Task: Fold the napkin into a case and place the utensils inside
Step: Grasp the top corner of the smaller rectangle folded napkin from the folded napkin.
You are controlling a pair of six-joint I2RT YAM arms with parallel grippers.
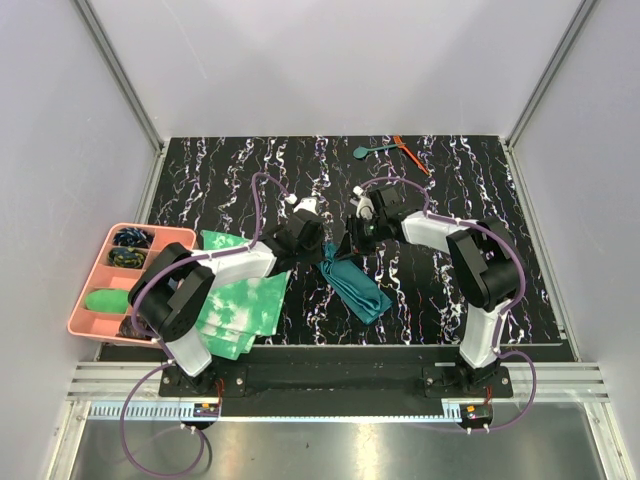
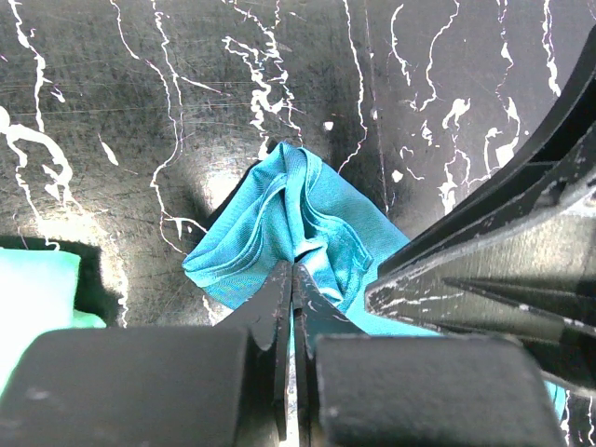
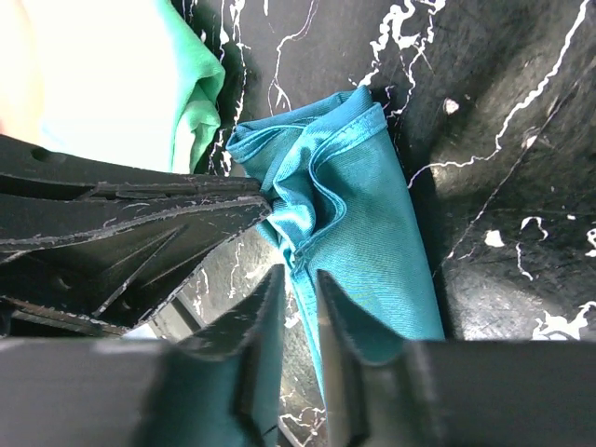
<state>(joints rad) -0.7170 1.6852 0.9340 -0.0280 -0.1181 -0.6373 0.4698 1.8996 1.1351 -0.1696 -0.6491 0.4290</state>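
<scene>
The dark teal napkin lies folded into a narrow strip running diagonally across the middle of the black marbled table. Its far end is bunched into layered folds. My left gripper is shut on that bunched end, with teal cloth showing between its fingers. My right gripper stands close beside it, jaws a little apart, straddling the napkin's hemmed edge. The utensils lie at the far edge of the table: a teal spoon and a thin orange-red stick.
Light green tie-dye cloths lie under the left arm. A pink compartment tray holding small items stands at the table's left edge. The two grippers nearly touch over the napkin's end.
</scene>
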